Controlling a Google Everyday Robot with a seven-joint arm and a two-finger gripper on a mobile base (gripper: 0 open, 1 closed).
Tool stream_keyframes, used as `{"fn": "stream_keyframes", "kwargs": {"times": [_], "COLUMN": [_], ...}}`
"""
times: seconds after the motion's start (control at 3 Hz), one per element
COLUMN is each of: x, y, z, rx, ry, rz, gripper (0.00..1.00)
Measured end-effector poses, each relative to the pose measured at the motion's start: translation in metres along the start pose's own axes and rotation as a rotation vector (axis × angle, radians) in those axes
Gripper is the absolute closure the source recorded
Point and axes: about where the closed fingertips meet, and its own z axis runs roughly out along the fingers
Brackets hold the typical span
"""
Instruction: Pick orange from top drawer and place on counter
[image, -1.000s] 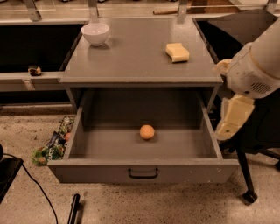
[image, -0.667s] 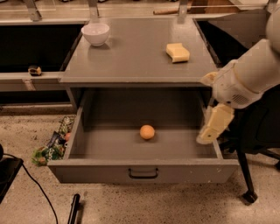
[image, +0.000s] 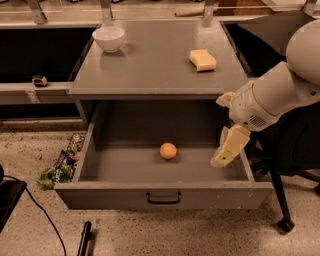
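The cream-coloured parallel-jaw gripper (image: 223, 156) hangs on the end of the white arm, tilted tip-down just inside the right-hand end of the open top drawer (image: 165, 196), a wide grey box with a flat front panel and a small black bar handle (image: 163, 198). This claw is fully open, and nothing appears to be in it. The small, round, smooth orange (image: 168, 151) sits alone on the drawer floor, well apart from the gripper, off to its left in the view and at much the same depth between front panel and back wall, with bare floor between the two. That sideways offset is what the coming move turns on. The likely need is a reach leftward across the drawer and then down onto the fruit, which, being round, has no long axis to line up with and may roll if nudged. Above and behind the gripper lies the flat matte grey counter (image: 155, 65) that tops the cabinet. The yellow rectangular sponge (image: 203, 60) is the nearer thing on it, and the white bowl (image: 109, 38) stands far off at the opposite back corner.
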Motion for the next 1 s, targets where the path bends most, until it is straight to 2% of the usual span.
{"fn": "stream_keyframes", "kwargs": {"times": [0.33, 0.67, 1.0], "x": [0.011, 0.025, 0.035], "y": [-0.021, -0.048, -0.066], "z": [0.02, 0.054, 0.088], "rx": [0.028, 0.052, 0.07], "ry": [-0.066, -0.148, -0.188], "rz": [0.015, 0.045, 0.078], "gripper": [0.0, 0.0, 0.0]}}
